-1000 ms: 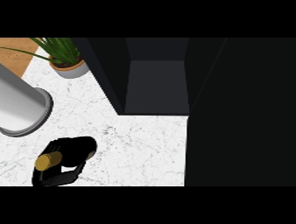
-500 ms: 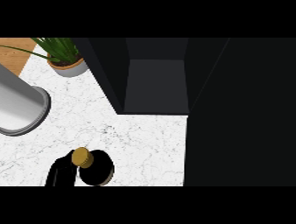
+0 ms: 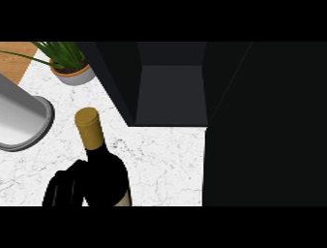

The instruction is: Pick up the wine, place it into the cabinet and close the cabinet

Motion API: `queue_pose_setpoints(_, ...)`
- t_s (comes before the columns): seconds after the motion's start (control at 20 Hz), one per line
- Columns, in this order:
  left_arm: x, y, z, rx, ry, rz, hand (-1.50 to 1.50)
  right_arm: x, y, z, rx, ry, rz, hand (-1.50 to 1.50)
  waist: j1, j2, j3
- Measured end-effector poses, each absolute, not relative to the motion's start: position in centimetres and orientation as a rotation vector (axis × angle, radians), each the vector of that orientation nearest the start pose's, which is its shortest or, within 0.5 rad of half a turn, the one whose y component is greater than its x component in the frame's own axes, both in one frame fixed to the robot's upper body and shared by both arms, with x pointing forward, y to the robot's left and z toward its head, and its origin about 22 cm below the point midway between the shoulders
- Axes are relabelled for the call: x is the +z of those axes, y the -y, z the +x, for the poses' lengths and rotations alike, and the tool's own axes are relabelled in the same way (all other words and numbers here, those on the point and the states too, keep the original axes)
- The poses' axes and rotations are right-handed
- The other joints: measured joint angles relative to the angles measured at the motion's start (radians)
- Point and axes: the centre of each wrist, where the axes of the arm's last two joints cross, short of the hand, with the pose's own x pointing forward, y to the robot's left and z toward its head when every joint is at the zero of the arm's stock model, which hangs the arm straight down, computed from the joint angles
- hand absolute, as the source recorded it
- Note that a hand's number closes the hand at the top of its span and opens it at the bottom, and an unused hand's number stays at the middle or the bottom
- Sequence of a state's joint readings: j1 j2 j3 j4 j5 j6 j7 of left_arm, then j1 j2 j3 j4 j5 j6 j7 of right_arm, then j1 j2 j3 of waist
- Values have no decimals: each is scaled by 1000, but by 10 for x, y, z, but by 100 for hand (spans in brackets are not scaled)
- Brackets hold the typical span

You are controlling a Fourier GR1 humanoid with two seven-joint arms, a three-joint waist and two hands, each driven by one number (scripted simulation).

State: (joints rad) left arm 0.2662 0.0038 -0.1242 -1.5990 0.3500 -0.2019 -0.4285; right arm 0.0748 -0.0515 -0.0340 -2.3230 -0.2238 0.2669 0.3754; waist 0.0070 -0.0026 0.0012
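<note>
The wine bottle (image 3: 103, 177) is outside the cabinet (image 3: 172, 99), to the left of its opening and on the robot's side of it, over the white marble counter (image 3: 168, 164). Its dark body runs down to the lower edge of the view and its gold-capped neck (image 3: 88, 127) points toward the far side of the counter. The base is cut off by that edge, so it cannot be told whether the bottle rests on the counter. The left hand (image 3: 65, 183) is clamped on the bottle, with dark fingers (image 3: 52, 190) showing against the left side of the body, and the rest of the hand hidden behind the glass. The cabinet stands open, showing a dark grey inner wall with nothing visible on it. A broad dark panel (image 3: 277, 126) fills the view to the right of the opening. Left of the cabinet, beyond the bottle, a grey cylindrical object (image 3: 9, 114) shows large at the view's left edge. Near the cabinet's far left corner stands a potted plant (image 3: 72, 72) in a pale pot. A strip of orange-brown wood (image 3: 2, 54) lies farther left of the plant.
</note>
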Motion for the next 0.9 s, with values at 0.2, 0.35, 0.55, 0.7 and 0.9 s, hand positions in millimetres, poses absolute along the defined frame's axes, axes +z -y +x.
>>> queue_pose_setpoints(0.2,-13,-203,194,265,1818,-387,150,156,244,169,244,1886,238,-150,-6,1,0)
queue_pose_setpoints(0.35,4,-196,201,268,1805,-397,150,152,244,168,246,1885,239,-150,-7,1,-1)
queue_pose_setpoints(0.55,28,-178,218,263,1813,-404,150,156,245,171,243,1884,241,-150,-8,2,-1)
queue_pose_setpoints(0.7,36,-163,238,249,1834,-381,150,155,245,170,246,1885,237,-150,-11,2,-1)
queue_pose_setpoints(0.9,41,-146,256,227,1847,-345,150,156,249,174,243,1888,236,-150,-12,3,-1)
